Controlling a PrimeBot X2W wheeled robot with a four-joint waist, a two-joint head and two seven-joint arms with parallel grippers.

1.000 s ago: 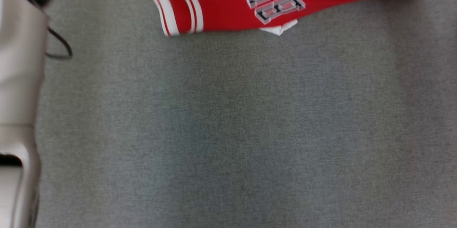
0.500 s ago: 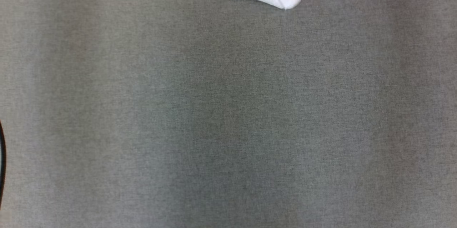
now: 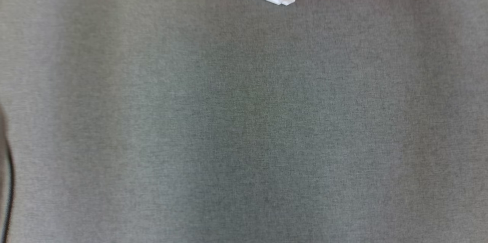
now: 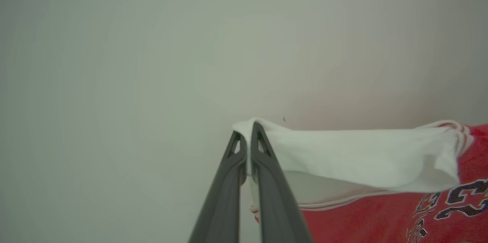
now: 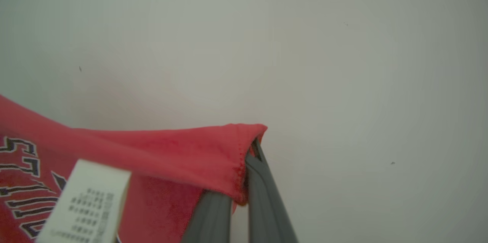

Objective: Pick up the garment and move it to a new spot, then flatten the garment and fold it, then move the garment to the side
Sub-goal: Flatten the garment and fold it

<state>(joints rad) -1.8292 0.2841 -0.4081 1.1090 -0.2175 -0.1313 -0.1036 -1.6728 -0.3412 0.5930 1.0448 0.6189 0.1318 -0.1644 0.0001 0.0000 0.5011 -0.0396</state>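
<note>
Evidently the garment (image 4: 362, 216) is held stretched between both tools: the left gripper (image 4: 248, 136) is clenched on its white corner, the right gripper (image 5: 251, 151) on its red hem. A white tip shows over the far edge of the gray surface (image 3: 244, 121).

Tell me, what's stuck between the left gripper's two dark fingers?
A white edge of the garment. It is pinched between the left gripper's two closed fingers, and the rest hangs off to one side. The left wrist view shows this.
</note>
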